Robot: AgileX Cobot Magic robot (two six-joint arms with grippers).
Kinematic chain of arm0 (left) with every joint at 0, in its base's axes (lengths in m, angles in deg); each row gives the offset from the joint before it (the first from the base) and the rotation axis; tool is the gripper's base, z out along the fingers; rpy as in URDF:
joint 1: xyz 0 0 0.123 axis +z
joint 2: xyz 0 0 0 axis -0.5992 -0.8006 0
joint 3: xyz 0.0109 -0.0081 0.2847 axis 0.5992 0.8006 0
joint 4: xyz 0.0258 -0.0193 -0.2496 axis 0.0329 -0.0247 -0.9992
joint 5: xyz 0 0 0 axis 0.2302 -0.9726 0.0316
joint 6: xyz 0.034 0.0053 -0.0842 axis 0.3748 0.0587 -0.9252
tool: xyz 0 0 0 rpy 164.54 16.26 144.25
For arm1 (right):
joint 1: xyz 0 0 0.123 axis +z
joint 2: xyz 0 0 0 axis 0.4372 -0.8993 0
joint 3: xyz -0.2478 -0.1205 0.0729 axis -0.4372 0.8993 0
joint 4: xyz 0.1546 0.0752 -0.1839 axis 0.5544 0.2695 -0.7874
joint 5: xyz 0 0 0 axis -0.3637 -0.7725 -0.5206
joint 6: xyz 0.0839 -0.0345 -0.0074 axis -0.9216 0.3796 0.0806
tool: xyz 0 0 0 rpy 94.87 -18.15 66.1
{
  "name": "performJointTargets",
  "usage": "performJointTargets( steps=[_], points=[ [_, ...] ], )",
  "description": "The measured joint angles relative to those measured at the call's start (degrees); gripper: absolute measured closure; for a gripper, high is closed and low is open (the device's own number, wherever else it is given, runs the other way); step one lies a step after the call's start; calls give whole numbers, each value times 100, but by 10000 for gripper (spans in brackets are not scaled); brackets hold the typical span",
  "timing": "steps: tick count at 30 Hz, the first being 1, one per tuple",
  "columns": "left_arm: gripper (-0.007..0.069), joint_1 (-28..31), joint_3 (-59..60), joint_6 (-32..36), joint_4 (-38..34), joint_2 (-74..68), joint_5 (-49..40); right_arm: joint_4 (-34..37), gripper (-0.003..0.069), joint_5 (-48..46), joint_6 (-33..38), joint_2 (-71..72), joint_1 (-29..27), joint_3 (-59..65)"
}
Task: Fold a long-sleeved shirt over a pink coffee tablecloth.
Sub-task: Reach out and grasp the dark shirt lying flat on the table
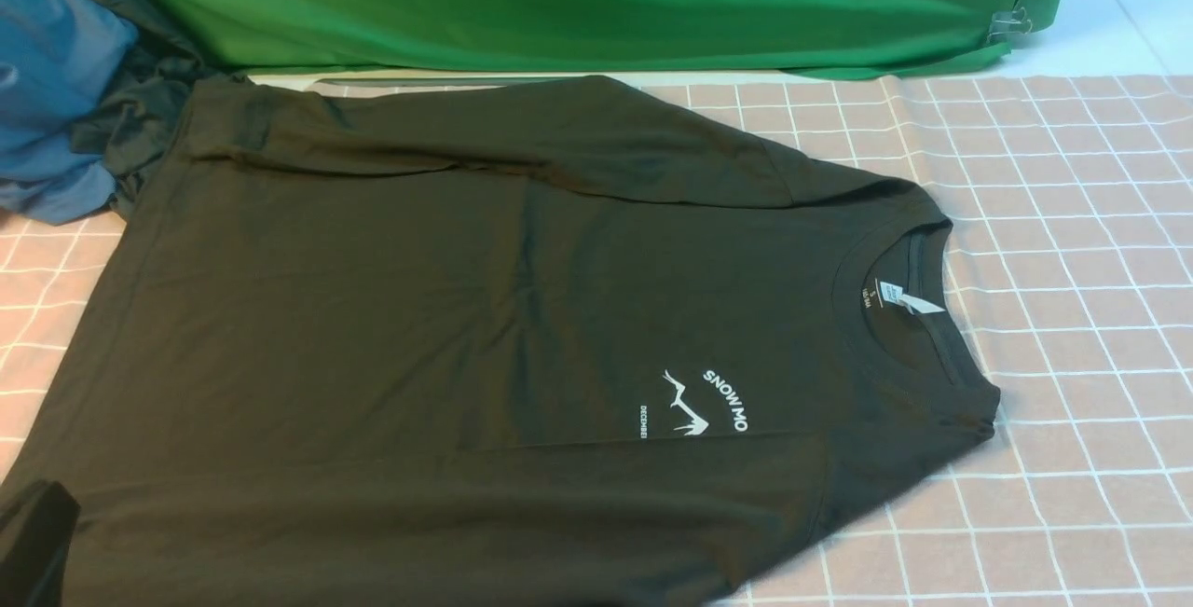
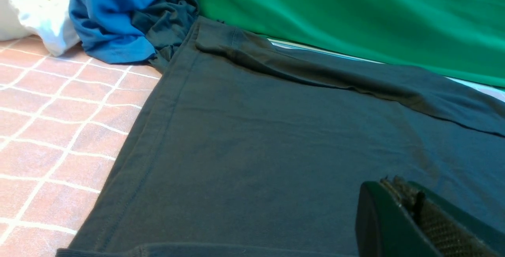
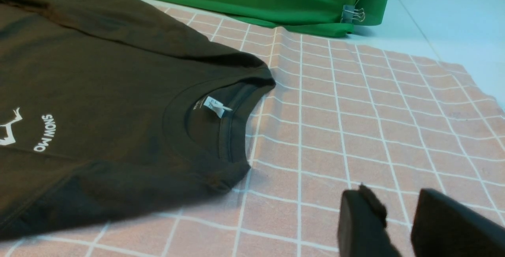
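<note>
The black long-sleeved shirt (image 1: 466, 309) lies flat, chest up, on the pink coffee tablecloth (image 1: 1072, 309). Its collar with the white tag (image 1: 899, 295) points right and its hem points left. Both sleeves are folded in over the body, along the far and near edges. The white "SNOW MO" print (image 1: 727, 397) shows. My left gripper (image 2: 398, 188) hovers over the shirt (image 2: 276, 150) near the hem end, fingers together and holding nothing. My right gripper (image 3: 392, 196) is open a little over bare tablecloth (image 3: 355, 130), right of the collar (image 3: 221, 111).
A bright green cloth (image 1: 606, 1) hangs along the back, held by a binder clip (image 1: 1011, 24). At the far left a blue cloth (image 1: 47, 75) and a dark grey-green cloth (image 1: 140, 113) are bunched by the hem. A white cloth (image 2: 35, 16) lies beside them.
</note>
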Motion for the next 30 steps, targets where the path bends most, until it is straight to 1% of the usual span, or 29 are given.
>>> performJointTargets(
  steps=[18, 21, 24, 30],
  points=[
    [609, 0, 0, 0, 8, 0, 0, 0, 418, 0, 0, 0, 0, 0],
    [609, 0, 0, 0, 140, 0, 0, 0, 418, 0, 0, 0, 0, 0],
    [609, 0, 0, 0, 158, 0, 101, 0, 418, 0, 0, 0, 0, 0],
    [609, 0, 0, 0, -17, 0, 662, 0, 418, 0, 0, 0, 0, 0]
  ],
)
